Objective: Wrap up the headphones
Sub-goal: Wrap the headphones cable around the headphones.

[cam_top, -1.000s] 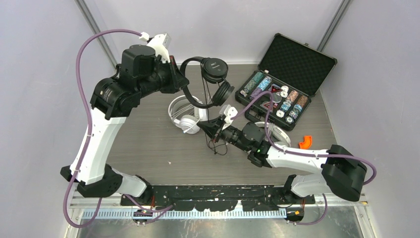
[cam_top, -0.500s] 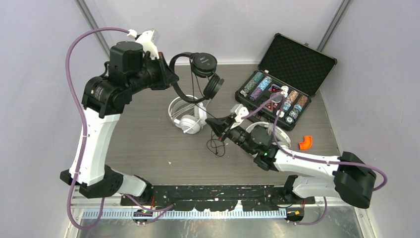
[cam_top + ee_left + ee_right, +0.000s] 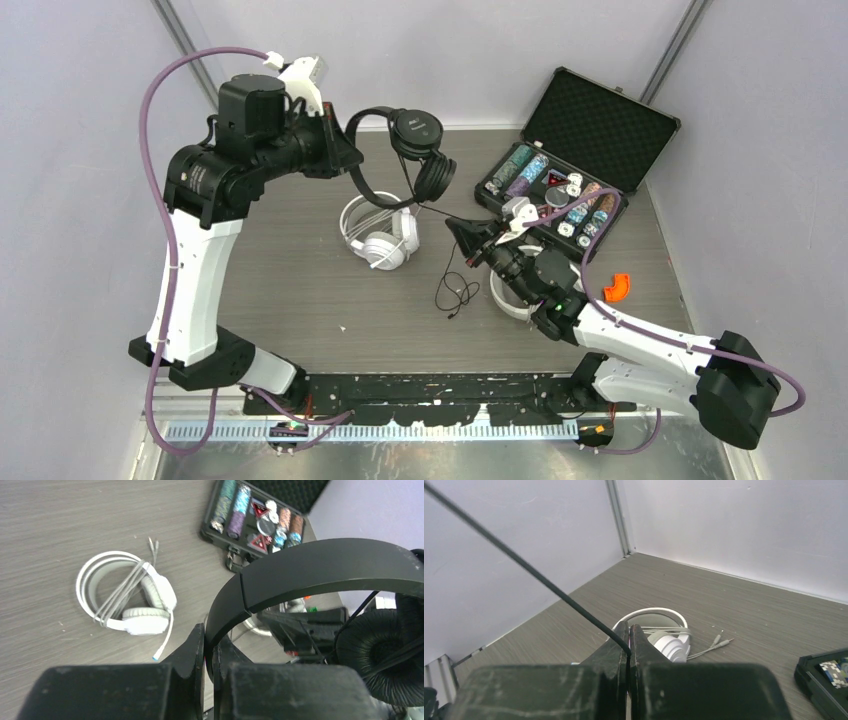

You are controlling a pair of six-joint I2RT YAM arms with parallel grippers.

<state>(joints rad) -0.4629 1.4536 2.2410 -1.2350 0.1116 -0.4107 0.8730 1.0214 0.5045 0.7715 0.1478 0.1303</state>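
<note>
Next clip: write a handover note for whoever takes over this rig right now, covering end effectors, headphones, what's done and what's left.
Left end effector: shut on the black headset headband, held aloft.
Right end effector: shut on the black cable, which is taut; the cable's loose end lies on the table.
Centre white headset: on the table, cable laid across its band, looks wrapped.
Second white headset: mostly hidden under the right arm; cable state unclear.
To do: wind the black cable, check the second white one.

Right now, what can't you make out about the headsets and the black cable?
Second white headset: top view, mostly under the right arm.
Black cable: right wrist view, runs off the top-left edge; top view, end too thin.
Black headset: left wrist view, cup cut by the right edge.
</note>
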